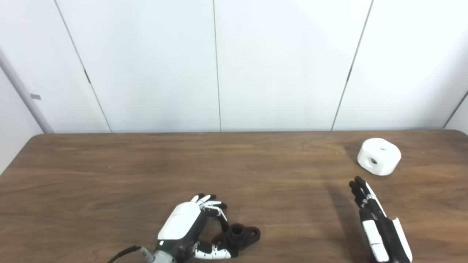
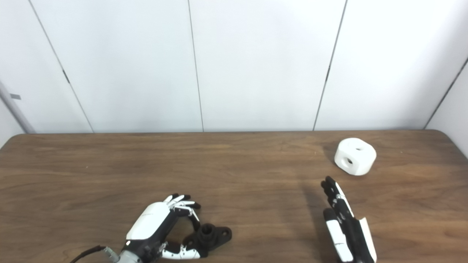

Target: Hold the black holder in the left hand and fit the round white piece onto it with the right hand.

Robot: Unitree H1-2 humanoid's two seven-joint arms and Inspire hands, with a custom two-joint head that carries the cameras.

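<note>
The black holder [image 1: 239,235] lies on the table near the front edge, a short tube sticking up from a flat base. My left hand [image 1: 182,226] is right beside it on its left, fingers curved toward it and thumb under its near side, gripping it between them. The round white piece [image 1: 379,156], a squat cylinder with holes in its top and side, sits at the far right of the table. My right hand [image 1: 376,223] is held open with fingers straight, pointing toward the white piece and a hand's length short of it.
The brown wooden table [image 1: 146,175] spans the view, with a white panelled wall [image 1: 219,65] behind its far edge. A dark cable [image 1: 122,254] runs from my left wrist at the bottom edge.
</note>
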